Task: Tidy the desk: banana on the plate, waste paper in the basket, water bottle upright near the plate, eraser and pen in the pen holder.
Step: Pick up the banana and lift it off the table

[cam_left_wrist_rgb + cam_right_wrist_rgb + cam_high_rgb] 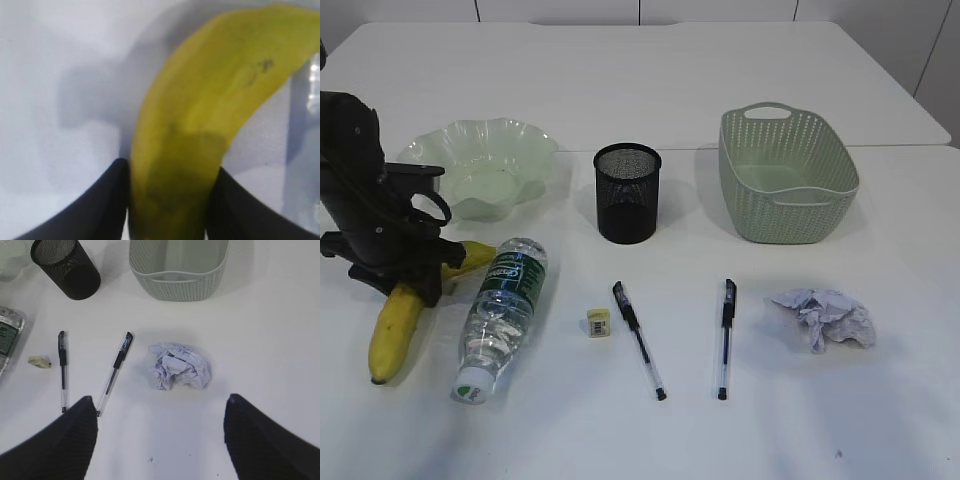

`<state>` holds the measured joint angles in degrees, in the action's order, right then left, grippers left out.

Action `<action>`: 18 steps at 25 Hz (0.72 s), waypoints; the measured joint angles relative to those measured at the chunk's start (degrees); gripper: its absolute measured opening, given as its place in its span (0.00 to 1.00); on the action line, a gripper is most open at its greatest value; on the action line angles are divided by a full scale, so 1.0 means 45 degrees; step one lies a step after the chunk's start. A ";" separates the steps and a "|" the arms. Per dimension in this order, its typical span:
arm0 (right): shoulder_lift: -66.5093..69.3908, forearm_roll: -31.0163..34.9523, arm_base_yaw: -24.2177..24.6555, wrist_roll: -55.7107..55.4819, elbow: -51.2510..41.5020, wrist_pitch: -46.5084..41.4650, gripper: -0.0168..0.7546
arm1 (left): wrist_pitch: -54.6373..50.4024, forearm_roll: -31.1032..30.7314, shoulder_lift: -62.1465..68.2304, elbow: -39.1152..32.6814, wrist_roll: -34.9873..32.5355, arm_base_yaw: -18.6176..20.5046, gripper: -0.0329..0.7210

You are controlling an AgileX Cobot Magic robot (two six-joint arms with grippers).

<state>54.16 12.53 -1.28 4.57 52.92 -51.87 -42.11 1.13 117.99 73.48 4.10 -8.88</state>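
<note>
1. Left gripper (170, 200) has its jaws pinching the banana (210, 110), which lies on the desk (880, 420), near-left of the plate (485, 165).
2. Right gripper (160, 440) hangs spread wide above the waste paper (180, 367).
3. Nothing is tidied yet: water bottle (505, 310) lying down, eraser (599, 322) loose, pen holder (627, 192) and basket (785, 175) empty.

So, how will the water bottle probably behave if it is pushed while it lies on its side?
The water bottle lies on its side on the desk, and its body is round, so it will probably roll sideways. Its plastic looks thin and clear, so it may dent under pressure. It rests close beside the banana, so rolling that way could nudge it.
</note>
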 joint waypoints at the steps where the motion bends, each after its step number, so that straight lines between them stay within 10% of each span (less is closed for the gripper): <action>1: 0.0000 0.0024 0.0000 0.0000 0.0000 0.0000 0.78 | 0.0000 0.0000 0.0000 0.0000 0.0006 0.0000 0.44; 18: 0.0000 0.0024 0.0000 0.0000 0.0000 0.0000 0.78 | -0.0490 0.0000 -0.1250 0.0000 0.0006 0.0000 0.40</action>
<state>54.16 12.64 -1.28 4.57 52.92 -51.87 -44.32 1.13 112.37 73.48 4.13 -8.88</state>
